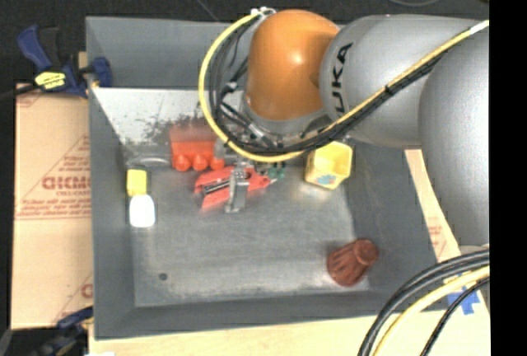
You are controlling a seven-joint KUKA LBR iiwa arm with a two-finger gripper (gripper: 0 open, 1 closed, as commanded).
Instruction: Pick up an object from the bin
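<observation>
From above, the gripper (237, 191) stood low over a flat red piece (216, 186) near the middle of the bin (247, 264), just beside an orange block (191, 152), probably lined up for a grasp, though how wide its jaws stood could not be told.

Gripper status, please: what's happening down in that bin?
Gripper down over red flat piece, mid-bin. Orange block close by, up-left. Yellow block to the right, apart.
</observation>
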